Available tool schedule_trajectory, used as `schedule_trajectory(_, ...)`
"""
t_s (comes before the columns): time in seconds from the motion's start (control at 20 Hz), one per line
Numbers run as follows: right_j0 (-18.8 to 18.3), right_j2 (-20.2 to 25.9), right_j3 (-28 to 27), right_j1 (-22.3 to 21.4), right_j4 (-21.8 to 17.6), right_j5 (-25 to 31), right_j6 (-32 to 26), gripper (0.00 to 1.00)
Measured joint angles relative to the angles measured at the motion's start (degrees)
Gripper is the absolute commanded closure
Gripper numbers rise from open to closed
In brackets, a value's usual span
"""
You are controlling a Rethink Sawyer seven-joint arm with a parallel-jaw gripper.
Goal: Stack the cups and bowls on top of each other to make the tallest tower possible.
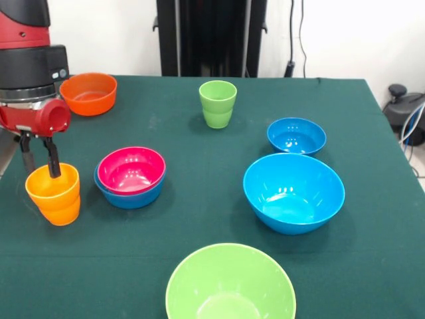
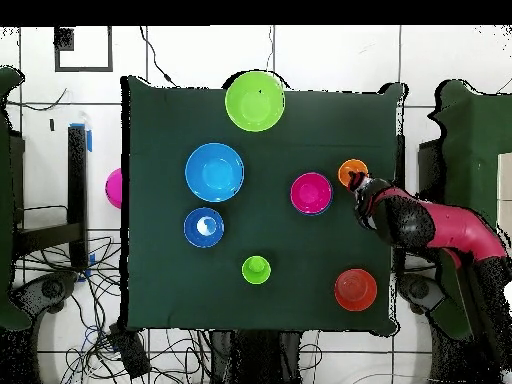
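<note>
The orange-yellow cup (image 1: 54, 196) stands on the green table (image 1: 199, 222) at the left; it also shows in the overhead view (image 2: 350, 172). My gripper (image 1: 40, 166) hangs over its rim, one finger inside the cup, the other outside, jaws apart. The small pink-red bowl (image 1: 131, 169) sits nested in a small blue bowl (image 1: 129, 198) right of the cup. The light green cup (image 1: 217, 103) stands upright at the far middle. The large blue bowl (image 1: 293, 193), the second small blue bowl (image 1: 296, 136), the large lime bowl (image 1: 230, 286) and the small orange bowl (image 1: 88, 93) stand apart.
The arm (image 2: 430, 225) reaches in over the table's right edge in the overhead view. A magenta round thing (image 2: 113, 187) shows just beside the table's left edge there. Other tables and cables surround the table.
</note>
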Motion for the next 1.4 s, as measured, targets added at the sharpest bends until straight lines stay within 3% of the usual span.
schedule_trajectory(0.7, 0.56, -1.87, 7.1, -6.57, 3.9, -0.01, 0.0, 0.0)
schedule_trajectory(1.15, 6.43, -9.57, 10.72, -8.39, 8.27, -3.04, 1.61, 0.0)
schedule_trajectory(1.4, 10.82, -14.16, 12.22, -8.15, 11.22, -8.99, 5.03, 0.0)
